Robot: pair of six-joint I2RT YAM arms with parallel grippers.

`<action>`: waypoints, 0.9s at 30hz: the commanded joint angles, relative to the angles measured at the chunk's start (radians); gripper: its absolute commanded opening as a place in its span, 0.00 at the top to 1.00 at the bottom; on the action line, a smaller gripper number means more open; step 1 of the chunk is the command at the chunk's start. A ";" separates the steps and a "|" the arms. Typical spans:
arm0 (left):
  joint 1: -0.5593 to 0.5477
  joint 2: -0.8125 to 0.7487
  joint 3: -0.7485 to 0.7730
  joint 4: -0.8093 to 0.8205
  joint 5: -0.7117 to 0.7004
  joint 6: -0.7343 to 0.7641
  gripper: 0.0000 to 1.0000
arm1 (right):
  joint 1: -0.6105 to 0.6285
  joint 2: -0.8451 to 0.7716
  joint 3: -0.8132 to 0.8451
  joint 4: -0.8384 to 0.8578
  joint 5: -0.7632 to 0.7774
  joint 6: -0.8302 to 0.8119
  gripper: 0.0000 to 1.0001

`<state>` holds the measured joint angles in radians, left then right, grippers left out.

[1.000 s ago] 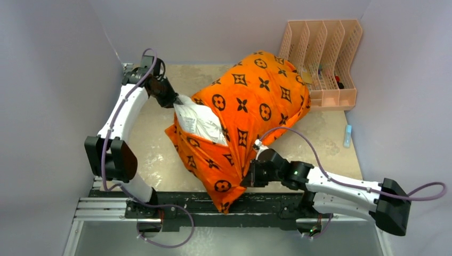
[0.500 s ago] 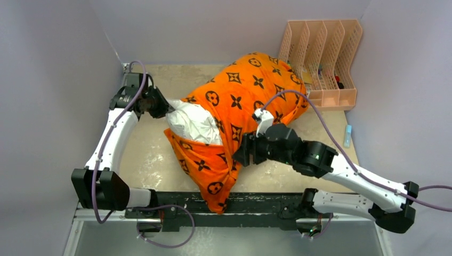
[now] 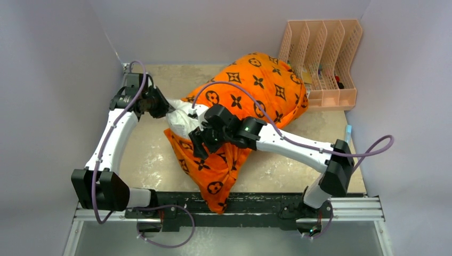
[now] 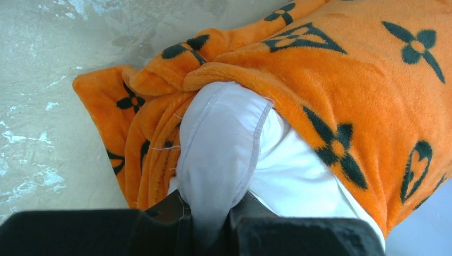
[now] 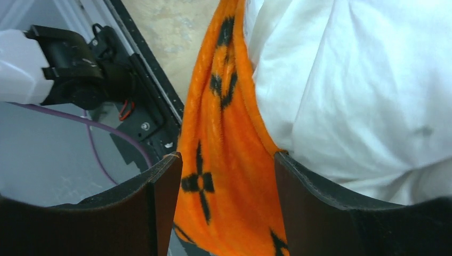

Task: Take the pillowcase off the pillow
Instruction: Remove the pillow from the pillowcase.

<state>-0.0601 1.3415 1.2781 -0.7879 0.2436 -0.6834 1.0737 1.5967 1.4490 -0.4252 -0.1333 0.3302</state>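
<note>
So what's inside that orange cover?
A white pillow. One corner pokes out of the open end of the cover, pinched by the left gripper. Most of the rest of the pillow is hidden under the orange fabric, so you cannot see it.

site: robotics lab test cell | enclosure: plain pale lilac panel walls [image 3: 53, 80] around a mottled beige desk [image 3: 154, 154] | rig: two white-and-black robot arms [image 3: 120, 128] bolted to a black metal rail [image 3: 266, 204]
</note>
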 commanded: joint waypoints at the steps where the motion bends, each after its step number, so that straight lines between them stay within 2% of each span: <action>1: -0.001 -0.056 0.032 0.023 0.026 0.028 1.00 | 0.001 0.013 0.112 -0.050 0.054 -0.114 0.33; 4: -0.002 -0.055 0.029 0.020 0.031 0.029 1.00 | 0.002 0.041 0.133 -0.070 0.096 -0.139 0.32; 7: -0.051 -0.056 0.014 0.031 -0.014 0.019 1.00 | 0.001 0.053 0.171 -0.098 0.170 -0.110 0.32; 11: -0.075 -0.059 -0.003 0.045 -0.034 0.000 1.00 | -0.001 0.110 0.243 -0.158 0.066 -0.129 0.36; 14: -0.075 -0.049 0.015 0.050 -0.036 -0.001 1.00 | 0.012 0.127 0.164 -0.108 -0.039 -0.129 0.46; 16: -0.075 -0.038 0.032 0.040 -0.046 0.008 1.00 | 0.029 0.116 0.071 -0.023 -0.121 -0.090 0.58; 19: -0.075 -0.021 0.059 0.024 -0.054 0.024 1.00 | 0.042 0.101 -0.003 0.027 -0.123 -0.053 0.63; 21: -0.075 -0.015 0.070 0.018 -0.065 0.030 1.00 | 0.047 0.085 -0.021 0.027 -0.128 -0.041 0.72; 24: -0.073 -0.006 0.083 0.020 -0.090 0.031 1.00 | 0.056 0.060 -0.056 0.058 -0.232 -0.045 0.82; 26: -0.066 0.015 0.095 0.031 -0.076 0.036 1.00 | 0.065 0.060 -0.069 0.052 -0.292 -0.046 1.00; 27: -0.059 0.033 0.113 0.022 -0.073 0.041 1.00 | 0.088 0.059 -0.077 0.042 -0.292 -0.048 1.00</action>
<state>-0.1314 1.3476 1.2980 -0.8330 0.1741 -0.6674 1.1042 1.6947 1.4021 -0.3672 -0.2390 0.2653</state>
